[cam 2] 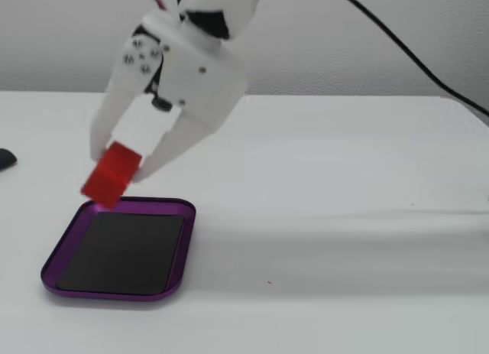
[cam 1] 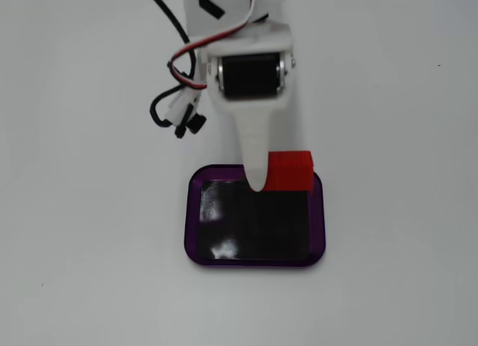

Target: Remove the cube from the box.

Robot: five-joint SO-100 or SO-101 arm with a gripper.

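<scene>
My white gripper (cam 2: pixel 119 170) is shut on the red cube (cam 2: pixel 111 174) and holds it tilted, a little above the far corner of the box (cam 2: pixel 114 294). The box is a shallow purple-rimmed tray with a glossy black floor, and nothing lies in it. In a fixed view from above, the cube (cam 1: pixel 291 172) sits over the tray's top right rim (cam 1: pixel 192 226), beside the one white finger (cam 1: pixel 256 155) that shows. The gripper (cam 1: pixel 273 180) comes down from the top; its other finger is hidden there.
The table is white. Loose black and red cables (cam 1: pixel 175 99) hang by the arm's wrist. A black cable (cam 2: pixel 405 52) runs across the back wall. A small dark object (cam 2: pixel 4 159) lies at the left edge of the table.
</scene>
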